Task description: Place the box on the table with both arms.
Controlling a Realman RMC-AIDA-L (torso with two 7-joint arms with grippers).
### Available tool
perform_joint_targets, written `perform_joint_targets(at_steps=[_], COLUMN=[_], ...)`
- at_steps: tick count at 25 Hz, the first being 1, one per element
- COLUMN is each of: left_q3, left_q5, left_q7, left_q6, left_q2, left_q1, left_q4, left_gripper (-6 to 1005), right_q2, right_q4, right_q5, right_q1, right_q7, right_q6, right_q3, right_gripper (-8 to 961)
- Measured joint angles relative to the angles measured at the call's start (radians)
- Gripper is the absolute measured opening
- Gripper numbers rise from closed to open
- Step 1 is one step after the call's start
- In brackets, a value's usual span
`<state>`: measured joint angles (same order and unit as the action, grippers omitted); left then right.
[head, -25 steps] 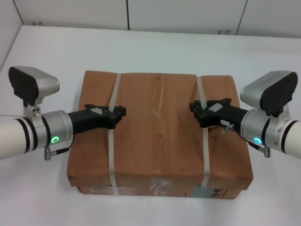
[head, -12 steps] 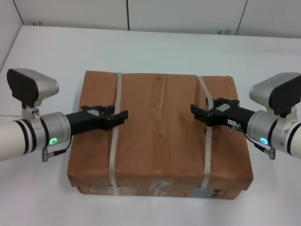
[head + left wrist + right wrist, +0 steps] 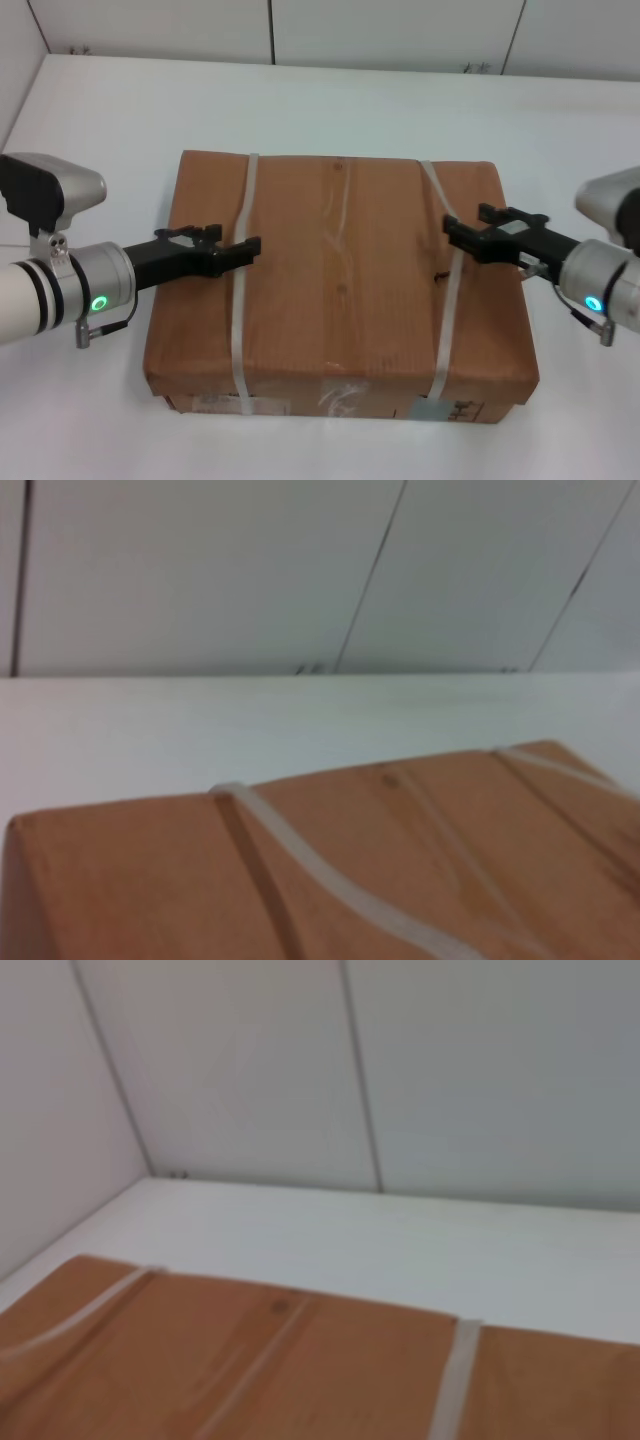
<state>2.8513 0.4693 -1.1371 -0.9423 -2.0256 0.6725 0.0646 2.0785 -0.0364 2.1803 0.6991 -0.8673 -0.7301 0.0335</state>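
You can tell from the head view that the left gripper [image 3: 245, 245] and the right gripper [image 3: 455, 233] each have their fingers apart. The right arm [image 3: 610, 290] is cut off by the frame edge. Both wrist views clip the box [image 3: 330, 870] at the edge and show no fingers. Labels [image 3: 330, 400] on the box's near side are too small to read. The box hides the table [image 3: 330, 110] beneath it.

light: bright, even, diffuse from above | shadows: soft, faint, beside the box [image 3: 340, 280] on the table [image 3: 330, 100] | glare: mild sheen on the 2 white straps [image 3: 243, 290] | focus: head view fairly crisp; both wrist views soft, near box top [image 3: 300, 880] blurred | edges: no clear distortion
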Motion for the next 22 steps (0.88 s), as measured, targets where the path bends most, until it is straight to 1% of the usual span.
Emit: perform_joint_targets(at_steps=[2,5,7,10,11,12,15,16,19,22], left_q3=[0.0,0.0,0.0,0.001,0.004,0.008,0.013,0.013,0.013,0.013], left_q5=[0.004,0.026,0.065,0.101,0.102,0.098,0.051,0.022,-0.049,-0.075], left_q7=[-0.004,-0.003,0.015,0.057,0.076,0.09,0.12,0.13,0.152,0.163], left_q6=[-0.054,-0.187,-0.293,-0.42,-0.476,-0.526,-0.659,-0.703,-0.799,-0.841], left_q2=[0.004,0.019,0.031,0.044,0.05,0.054,0.07,0.077,0.094,0.099], left_q1=[-0.003,-0.016,-0.036,-0.057,-0.062,-0.065,-0.065,-0.062,-0.049,-0.042], left_q4=[0.0,0.0,0.002,0.013,0.025,0.036,0.07,0.08,0.091,0.092], left_gripper=[714,712,710,708,707,706,704,703,702,702], right_q2=[-0.001,-0.004,-0.004,-0.005,-0.007,-0.007,-0.01,-0.011,-0.013,-0.014], right_q4=[0.019,0.038,0.059,0.107,0.148,0.148,0.238,0.275,0.341,0.377], right_q5=[0.0,0.0,0.001,0.003,0.019,0.019,0.079,0.103,0.126,0.127], right_q1=[-0.017,-0.039,-0.053,-0.067,-0.074,-0.074,-0.07,-0.065,-0.051,-0.039], right_q7=[-0.004,-0.006,-0.006,-0.005,0.002,0.002,0.021,0.02,-0.017,-0.058], right_q6=[-0.036,-0.11,-0.189,-0.316,-0.423,-0.423,-0.639,-0.724,-0.879,-0.973], right_q3=[0.015,0.038,0.047,0.042,0.023,0.023,-0.06,-0.109,-0.224,-0.299], right_gripper=[648,657,664,673,677,680,689,693,702,712])
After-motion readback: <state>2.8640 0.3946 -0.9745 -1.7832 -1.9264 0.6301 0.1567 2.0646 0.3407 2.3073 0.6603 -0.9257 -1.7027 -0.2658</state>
